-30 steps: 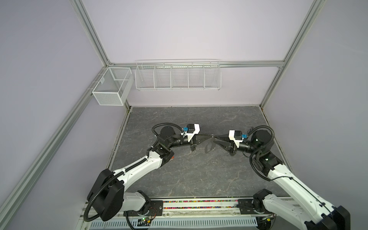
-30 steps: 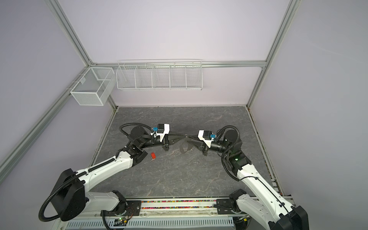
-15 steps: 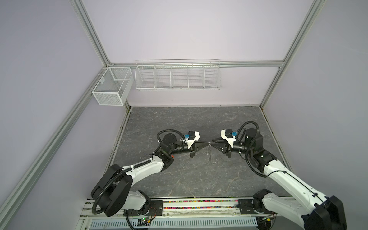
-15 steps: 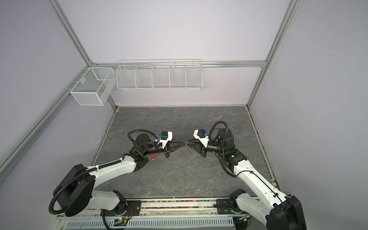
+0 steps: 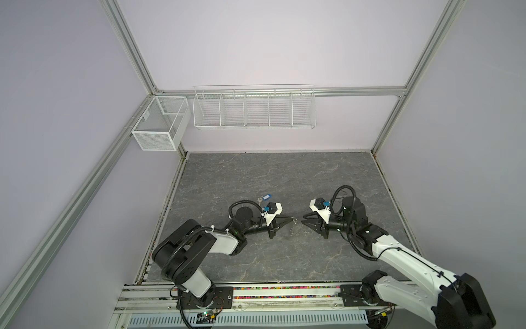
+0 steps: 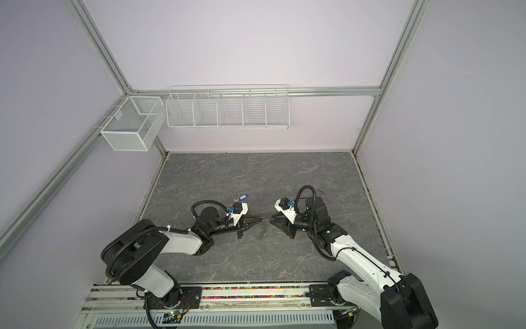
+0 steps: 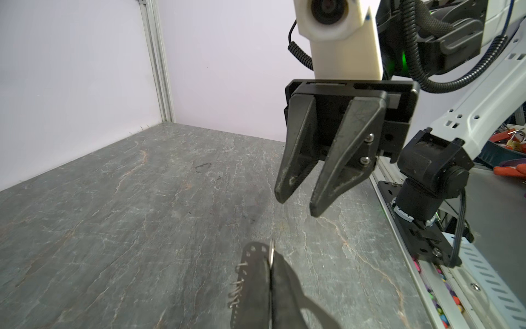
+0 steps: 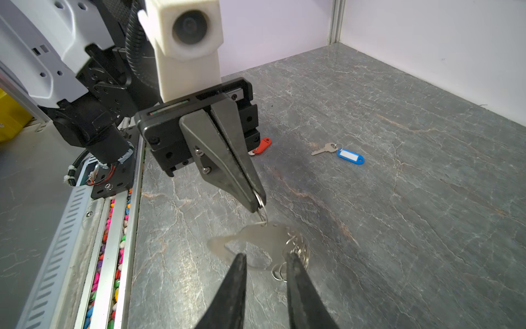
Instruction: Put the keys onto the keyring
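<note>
My left gripper (image 5: 294, 227) (image 8: 257, 199) is shut on a small silver ring of the keyring (image 8: 262, 239) (image 6: 263, 229). The keyring is a flat grey plate with an oval cut-out and loose rings, and it dangles just above the floor. In the left wrist view the keyring (image 7: 250, 279) lies against the left gripper (image 7: 271, 265). My right gripper (image 8: 266, 262) (image 5: 306, 223) (image 7: 300, 200) is open and empty, a short way from the plate. The blue-tagged key (image 8: 348, 156) (image 5: 264, 197) lies on the floor behind the left wrist. The orange-red-tagged key (image 8: 260, 145) lies partly hidden behind the left gripper.
A long white wire basket (image 5: 253, 108) hangs on the back wall and a mesh box (image 5: 159, 125) at the left corner. A metal rail (image 5: 284, 293) with coloured beads runs along the front edge, carrying both arm bases.
Both grippers have come nearer the front and lower. The right gripper has stayed open near the keyring, which still hangs from the left gripper alone.
</note>
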### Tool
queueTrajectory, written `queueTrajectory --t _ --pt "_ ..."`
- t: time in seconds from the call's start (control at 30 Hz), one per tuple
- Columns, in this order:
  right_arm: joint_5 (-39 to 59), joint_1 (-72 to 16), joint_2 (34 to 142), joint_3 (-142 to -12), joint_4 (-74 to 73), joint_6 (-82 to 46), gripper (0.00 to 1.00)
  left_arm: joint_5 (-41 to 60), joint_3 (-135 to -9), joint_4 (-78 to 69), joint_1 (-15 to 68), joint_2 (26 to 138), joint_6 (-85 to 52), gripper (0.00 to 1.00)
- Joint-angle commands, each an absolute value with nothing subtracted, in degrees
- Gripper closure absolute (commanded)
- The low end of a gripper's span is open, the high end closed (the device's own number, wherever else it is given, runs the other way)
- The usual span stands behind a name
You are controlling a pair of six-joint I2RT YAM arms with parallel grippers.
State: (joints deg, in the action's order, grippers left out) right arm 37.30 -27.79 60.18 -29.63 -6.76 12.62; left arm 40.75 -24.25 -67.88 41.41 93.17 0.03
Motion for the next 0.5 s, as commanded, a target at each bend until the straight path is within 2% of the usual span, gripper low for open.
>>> queueTrajectory --t 0.0,0.47 --pt "38.31 -28.37 61.96 -29.16 -8.07 13.79 0.73 40.30 -23.20 -77.43 41.57 96.44 -2.90 1.00" --pt "41.03 -28.90 69.27 -33.44 -9.26 20.63 0.74 41.41 -24.42 -76.30 41.57 96.25 -3.68 1.00"
